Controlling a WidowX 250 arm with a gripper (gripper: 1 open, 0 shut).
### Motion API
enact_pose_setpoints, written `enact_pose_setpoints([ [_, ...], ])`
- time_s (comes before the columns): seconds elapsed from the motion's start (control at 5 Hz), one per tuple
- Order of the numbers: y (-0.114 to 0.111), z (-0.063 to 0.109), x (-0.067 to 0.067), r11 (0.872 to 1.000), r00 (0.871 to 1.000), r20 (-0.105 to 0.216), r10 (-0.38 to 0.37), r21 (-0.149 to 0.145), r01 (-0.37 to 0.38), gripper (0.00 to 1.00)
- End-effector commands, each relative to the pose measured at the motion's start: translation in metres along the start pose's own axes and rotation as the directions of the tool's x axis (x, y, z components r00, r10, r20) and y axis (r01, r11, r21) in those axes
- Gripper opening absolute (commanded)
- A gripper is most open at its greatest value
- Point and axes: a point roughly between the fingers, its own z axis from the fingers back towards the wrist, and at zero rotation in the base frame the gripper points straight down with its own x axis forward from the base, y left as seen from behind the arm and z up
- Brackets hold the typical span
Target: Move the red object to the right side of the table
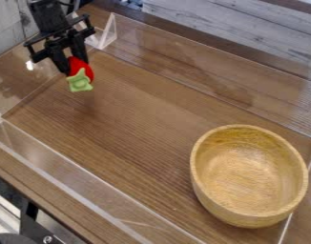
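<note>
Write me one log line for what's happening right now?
phase: lifting | gripper: shut on red object | red object: left end of table, green end down | wooden bowl: right, empty

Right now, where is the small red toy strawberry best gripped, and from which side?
Grip the small red toy strawberry across its red body from above, as the gripper does now; the green leafy end hangs free below the fingers.

The upper part of the red object (78, 71) is covered by the gripper (72, 65), and only its lower red portion and green leafy end are seen below the fingers. The arm above the gripper is cut off by the top edge. The table (133, 124) is cropped left and below.
</note>
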Motion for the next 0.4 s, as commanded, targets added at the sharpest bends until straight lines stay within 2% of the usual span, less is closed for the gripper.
enact_pose_setpoints([
  [0.0, -0.023, 0.027, -0.013, 0.997, 0.996, 0.066, -0.059, -0.047, 0.062, 0.00],
  [0.2, -0.036, 0.025, -0.022, 0.993, 0.993, 0.060, -0.105, -0.041, 0.107, 0.00],
])
